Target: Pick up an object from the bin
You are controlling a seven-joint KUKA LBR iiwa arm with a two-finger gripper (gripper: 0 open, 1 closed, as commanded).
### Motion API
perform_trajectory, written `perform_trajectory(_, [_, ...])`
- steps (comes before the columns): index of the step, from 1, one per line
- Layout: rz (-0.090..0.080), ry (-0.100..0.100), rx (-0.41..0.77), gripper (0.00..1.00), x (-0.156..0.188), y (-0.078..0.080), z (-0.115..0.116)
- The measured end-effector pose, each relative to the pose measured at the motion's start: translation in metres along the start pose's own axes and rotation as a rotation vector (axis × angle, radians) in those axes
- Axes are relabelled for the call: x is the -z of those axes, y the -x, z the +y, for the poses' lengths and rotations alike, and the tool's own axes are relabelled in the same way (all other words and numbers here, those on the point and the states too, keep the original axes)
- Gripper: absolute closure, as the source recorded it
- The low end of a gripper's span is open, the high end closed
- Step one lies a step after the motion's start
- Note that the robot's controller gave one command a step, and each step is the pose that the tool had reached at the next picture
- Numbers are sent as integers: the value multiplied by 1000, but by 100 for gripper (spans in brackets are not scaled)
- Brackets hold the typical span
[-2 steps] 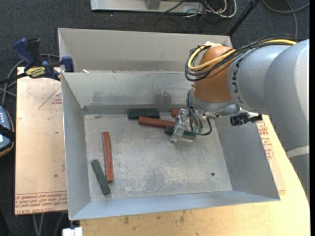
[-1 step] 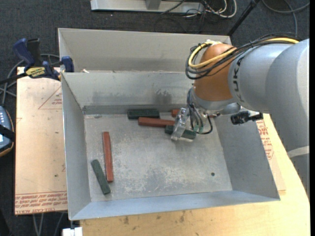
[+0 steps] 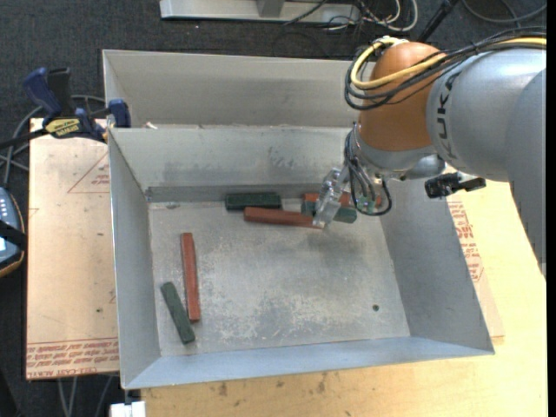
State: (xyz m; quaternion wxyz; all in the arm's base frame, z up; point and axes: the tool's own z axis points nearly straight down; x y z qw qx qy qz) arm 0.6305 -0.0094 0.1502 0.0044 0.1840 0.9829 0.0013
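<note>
While the gripper [image 3: 325, 205] hangs low over the right end of the long reddish-brown rectangular bar [image 3: 276, 218], I cannot tell whether it is open or closed, nor whether it grips anything.

That bar, lying on the floor of the grey metal bin [image 3: 287, 298], looks like the likeliest thing to pick. A good grasp would straddle its narrow width squarely, and the lift should go straight up. Taken so near its end, the bar may droop or swing, so a hold nearer its middle would be safer.

The neighbours crowd it:
- A dark green rectangular block [image 3: 253, 201] lies just behind the bar's left half.
- A small orange-red piece [image 3: 310, 200] lies just behind its right end.
- A green piece [image 3: 347, 217] lies just beyond that end.

All three should stay out of the grasp. A slim red stick [image 3: 188, 274] and a dark green stick [image 3: 177, 313] lie well apart from the bar, toward the front left.

The gripper and its cables cover the bar's right tip and part of the orange-red and green pieces. Whether those two are separate things, or touch the bar, is unclear.
</note>
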Motion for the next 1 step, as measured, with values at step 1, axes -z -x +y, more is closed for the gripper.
perform_trajectory(1, [3, -1, 2, 100, 22, 1, 1])
